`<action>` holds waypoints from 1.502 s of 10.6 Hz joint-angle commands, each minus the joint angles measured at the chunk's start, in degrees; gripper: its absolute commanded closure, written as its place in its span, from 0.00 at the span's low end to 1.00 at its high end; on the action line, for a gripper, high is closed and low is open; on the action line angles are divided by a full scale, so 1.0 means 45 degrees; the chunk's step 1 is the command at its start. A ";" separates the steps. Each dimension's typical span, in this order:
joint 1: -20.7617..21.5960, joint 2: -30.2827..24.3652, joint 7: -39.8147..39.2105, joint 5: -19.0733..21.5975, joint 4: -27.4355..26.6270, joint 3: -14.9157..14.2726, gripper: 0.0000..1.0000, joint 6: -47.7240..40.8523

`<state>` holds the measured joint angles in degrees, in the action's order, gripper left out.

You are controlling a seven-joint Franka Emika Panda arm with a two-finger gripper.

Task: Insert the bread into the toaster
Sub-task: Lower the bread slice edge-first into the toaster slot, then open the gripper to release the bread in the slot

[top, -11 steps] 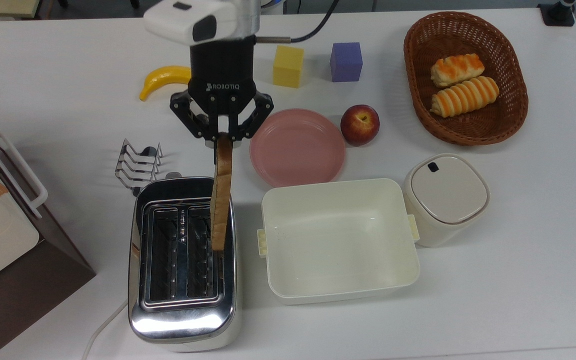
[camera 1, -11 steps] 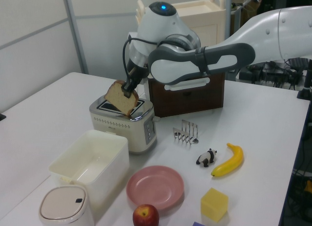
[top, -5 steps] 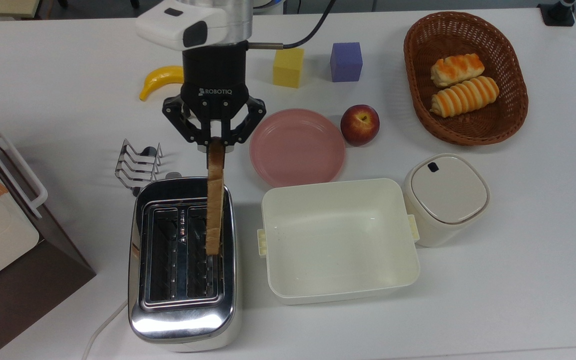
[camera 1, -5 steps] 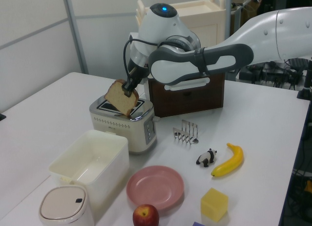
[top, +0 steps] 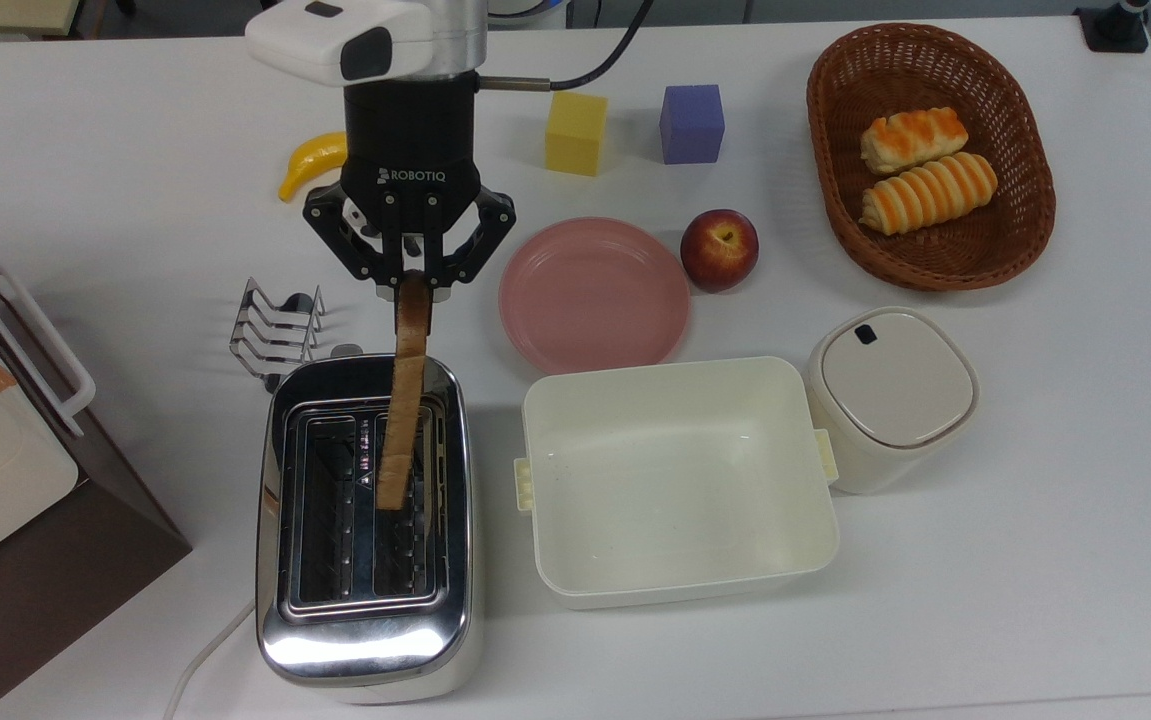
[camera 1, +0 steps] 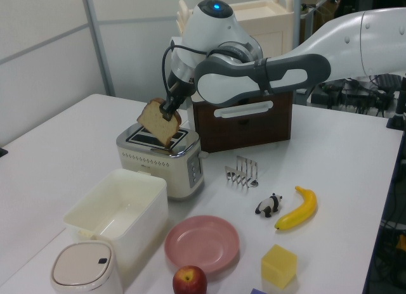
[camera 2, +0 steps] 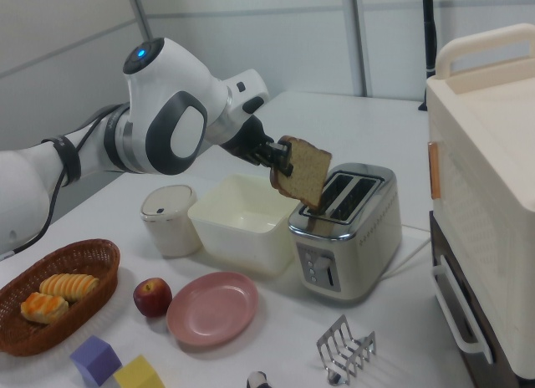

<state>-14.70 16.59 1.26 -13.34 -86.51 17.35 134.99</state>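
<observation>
The gripper (top: pixel 413 284) was clamped on the crust at one corner of the bread (top: pixel 401 400), holding the slice on edge and tilted above the toaster (top: pixel 365 520). In the top view the slice ran from the fingers down over the slot on the top view's right, its lower end over the middle of that slot. The left view showed the bread (camera 1: pixel 158 121) hanging above the toaster (camera 1: pixel 163 159), its lowest corner near the chrome top; whether it touched could not be told. In the right view the bread (camera 2: pixel 303 181) leaned over the toaster (camera 2: pixel 344 229) with its bottom edge at the nearer slot, gripper (camera 2: pixel 282 160) at its upper corner.

The toaster stood near the table (top: pixel 1035 480) edge at the bottom of the top view, its white cord (top: pixel 197 660) trailing toward that edge. Just beside it, on the top view's right, sat a cream tub (top: pixel 675 480), and past that a lidded jar (top: pixel 890 395). A pink plate (top: pixel 593 292) lay near the tub, an apple (top: pixel 719 248) next to it. A wire rack (top: pixel 275 325) stood close to the toaster's far end.
</observation>
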 commanded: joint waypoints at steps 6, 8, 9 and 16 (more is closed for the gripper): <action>0.0044 0.0433 0.0032 -0.0414 -0.0209 -0.0145 1.00 0.0353; -0.0014 0.0454 0.0032 -0.0473 -0.0228 -0.0261 1.00 0.0353; -0.0014 0.0474 0.0032 -0.0473 -0.0248 -0.0282 1.00 0.0334; -0.0073 0.0454 0.0129 -0.1020 -0.0521 -0.0282 0.00 0.0314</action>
<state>-14.96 19.41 1.26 -16.75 -87.61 16.25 135.49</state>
